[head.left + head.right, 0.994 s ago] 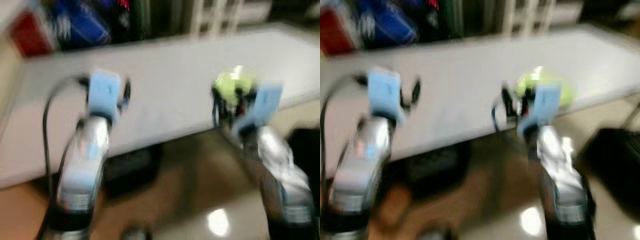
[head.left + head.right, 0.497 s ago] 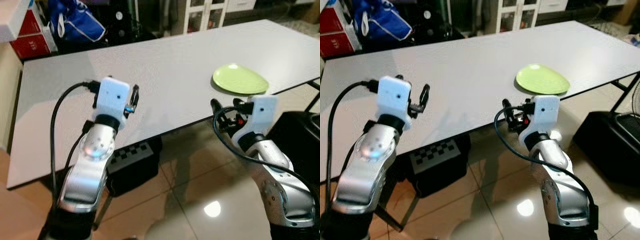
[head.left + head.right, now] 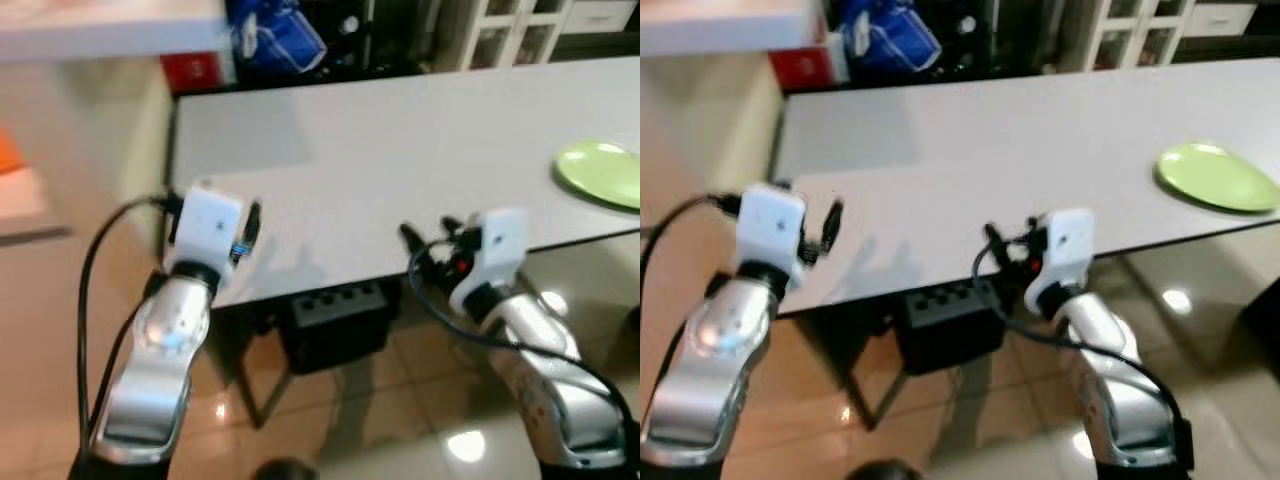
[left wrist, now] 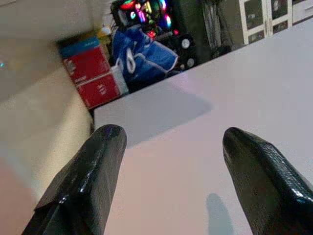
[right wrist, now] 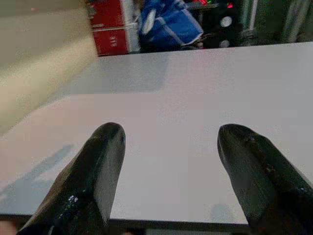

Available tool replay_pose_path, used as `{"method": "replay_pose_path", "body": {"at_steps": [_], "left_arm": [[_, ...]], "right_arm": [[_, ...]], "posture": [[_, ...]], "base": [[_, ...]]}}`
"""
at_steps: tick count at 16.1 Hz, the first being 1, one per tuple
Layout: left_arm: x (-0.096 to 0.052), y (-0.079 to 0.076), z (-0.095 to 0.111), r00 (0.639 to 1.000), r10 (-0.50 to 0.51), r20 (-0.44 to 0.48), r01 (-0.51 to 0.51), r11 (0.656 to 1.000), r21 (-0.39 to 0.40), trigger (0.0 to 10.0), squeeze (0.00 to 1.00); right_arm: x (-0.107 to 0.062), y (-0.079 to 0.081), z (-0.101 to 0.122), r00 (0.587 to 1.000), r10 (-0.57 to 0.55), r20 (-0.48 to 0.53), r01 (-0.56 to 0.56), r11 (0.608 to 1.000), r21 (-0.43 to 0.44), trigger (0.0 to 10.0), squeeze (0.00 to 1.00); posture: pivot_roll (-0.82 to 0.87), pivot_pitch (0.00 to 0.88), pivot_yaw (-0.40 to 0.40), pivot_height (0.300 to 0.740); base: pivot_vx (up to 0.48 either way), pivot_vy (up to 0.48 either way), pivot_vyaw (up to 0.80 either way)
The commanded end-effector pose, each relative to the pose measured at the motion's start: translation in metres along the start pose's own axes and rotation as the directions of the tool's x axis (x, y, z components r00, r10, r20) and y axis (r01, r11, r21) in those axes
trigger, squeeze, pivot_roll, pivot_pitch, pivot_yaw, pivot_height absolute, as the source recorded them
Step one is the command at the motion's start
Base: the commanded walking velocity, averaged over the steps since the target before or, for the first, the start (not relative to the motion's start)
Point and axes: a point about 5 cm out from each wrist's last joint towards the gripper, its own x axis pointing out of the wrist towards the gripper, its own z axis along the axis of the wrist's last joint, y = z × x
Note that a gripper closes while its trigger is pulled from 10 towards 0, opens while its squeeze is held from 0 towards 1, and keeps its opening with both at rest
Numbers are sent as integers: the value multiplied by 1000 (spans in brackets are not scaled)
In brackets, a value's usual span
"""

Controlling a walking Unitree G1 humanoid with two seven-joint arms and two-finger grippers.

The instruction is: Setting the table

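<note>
Hovering at the near edge of the white worktop (image 3: 400, 130), left gripper (image 4: 168, 142) and right gripper (image 5: 171, 139) both spread wide and empty, green plate (image 3: 1215, 177) far right near the worktop's edge, red boxes (image 4: 95, 78) and blue bag (image 5: 168, 24) beyond, lettering too blurred to read

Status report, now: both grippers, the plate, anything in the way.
Left gripper open, empty, over the table's near edge. Right gripper open, empty, at the near edge. Green plate on the white table, far to the right. Nothing between.
</note>
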Motion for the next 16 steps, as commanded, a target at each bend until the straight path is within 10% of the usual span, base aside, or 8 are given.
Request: {"method": "replay_pose_path", "body": {"at_steps": [1,16], "left_arm": [[1,1,8,999,-5,31,5,1000,13,10000,0],[4,7,9,999,16,45,-18,999,33,10000,0]], "right_arm": [[-1,2,4,1000,17,16,-17,1000,-4,10000,0],[-2,-2,2,999,-19,33,17,998,68,10000,0]], "posture": [[-29,0,6,740],[-22,0,-8,740]], "base": [[0,461,800],[0,460,160]]}}
